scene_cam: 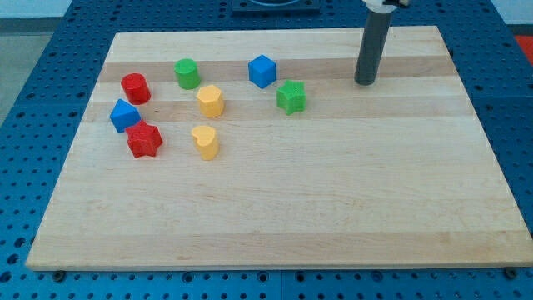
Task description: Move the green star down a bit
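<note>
One camera looks down at a slant from the near edge of the wooden board (275, 217), facing its far edge. It stands far enough back to take in the whole board and the blue pegboard table (33, 100) around it.

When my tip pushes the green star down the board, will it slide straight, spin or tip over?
The green star sits low and flat on the smooth wooden board, so it probably slides rather than tips. Its notched sides may make it spin under an off-centre push. My tip is to its upper right, apart from it.
</note>
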You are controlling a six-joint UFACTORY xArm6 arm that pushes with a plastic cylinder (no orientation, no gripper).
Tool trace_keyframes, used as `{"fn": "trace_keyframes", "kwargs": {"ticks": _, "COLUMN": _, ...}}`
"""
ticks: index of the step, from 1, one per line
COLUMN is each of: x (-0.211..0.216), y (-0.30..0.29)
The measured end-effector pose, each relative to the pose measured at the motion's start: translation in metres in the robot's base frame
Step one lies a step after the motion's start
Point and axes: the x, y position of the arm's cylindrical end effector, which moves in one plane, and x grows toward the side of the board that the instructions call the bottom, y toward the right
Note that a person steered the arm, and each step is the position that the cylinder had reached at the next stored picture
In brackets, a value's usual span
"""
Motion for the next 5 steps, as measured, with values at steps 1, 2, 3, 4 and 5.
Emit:
{"fn": "trace_keyframes", "kwargs": {"ticks": 1, "x": 0.001, "y": -0.037}}
{"fn": "trace_keyframes", "kwargs": {"ticks": 2, "x": 0.006, "y": -0.069}}
{"fn": "trace_keyframes", "kwargs": {"ticks": 3, "x": 0.008, "y": -0.080}}
{"fn": "trace_keyframes", "kwargs": {"ticks": 4, "x": 0.021, "y": -0.108}}
{"fn": "trace_keyframes", "kwargs": {"ticks": 5, "x": 0.034, "y": -0.129}}
